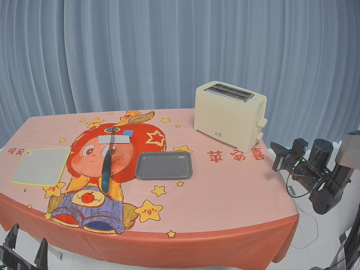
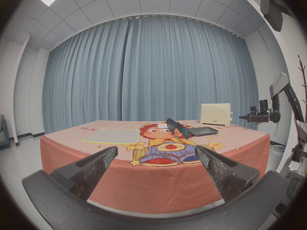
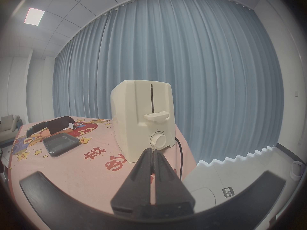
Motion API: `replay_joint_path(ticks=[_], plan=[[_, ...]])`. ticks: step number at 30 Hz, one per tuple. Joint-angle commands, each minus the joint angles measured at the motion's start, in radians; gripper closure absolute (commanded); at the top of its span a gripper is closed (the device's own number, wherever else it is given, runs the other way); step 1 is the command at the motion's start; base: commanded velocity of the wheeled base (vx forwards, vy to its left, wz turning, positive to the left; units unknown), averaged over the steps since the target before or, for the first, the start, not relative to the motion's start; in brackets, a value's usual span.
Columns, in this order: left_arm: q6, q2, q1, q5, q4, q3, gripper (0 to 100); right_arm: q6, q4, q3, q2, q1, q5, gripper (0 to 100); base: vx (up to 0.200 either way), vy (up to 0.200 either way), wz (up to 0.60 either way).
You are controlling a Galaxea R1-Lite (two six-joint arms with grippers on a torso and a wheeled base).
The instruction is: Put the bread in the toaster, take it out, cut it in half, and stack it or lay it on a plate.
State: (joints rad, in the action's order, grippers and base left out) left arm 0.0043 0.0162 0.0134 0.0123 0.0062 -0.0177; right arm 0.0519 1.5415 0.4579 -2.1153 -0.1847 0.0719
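Note:
A cream toaster [image 1: 229, 113] stands at the table's back right, its lever [image 3: 156, 116] and dial facing the right edge. I cannot tell what its two top slots [image 1: 229, 92] hold. My right gripper [image 1: 273, 146] hangs shut just off the right table edge, level with the toaster's lever end [image 3: 153, 154]. A grey plate-like tray [image 1: 164, 165] lies bare at mid-table. Left of it a teal-handled knife [image 1: 107, 165] leans its blade on a small grey rest. My left gripper [image 2: 156, 154] is open and holds nothing, below the front left table corner [image 1: 27, 240].
A grey cutting board with a yellow-green rim [image 1: 41, 165] lies at the left of the table. The toaster's black cord [image 3: 179, 154] drops off the right edge. The pink cloth [image 1: 225, 192] is bare in front of the toaster.

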Motion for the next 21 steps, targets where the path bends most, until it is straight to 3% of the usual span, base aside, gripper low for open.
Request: replay_joint_path(ticks=[1, 21], plan=[[0.000, -0.016, 0.000, 0.000, 0.000, 0.016, 0, 0.002, 0.000, 0.007, -0.008, 0.002, 0.000, 100, 0.000, 0.000, 0.00], [0.000, -0.016, 0.000, 0.000, 0.000, 0.018, 0, 0.003, -0.035, 0.140, -0.075, 0.014, 0.019, 100, 0.000, 0.000, 0.00]])
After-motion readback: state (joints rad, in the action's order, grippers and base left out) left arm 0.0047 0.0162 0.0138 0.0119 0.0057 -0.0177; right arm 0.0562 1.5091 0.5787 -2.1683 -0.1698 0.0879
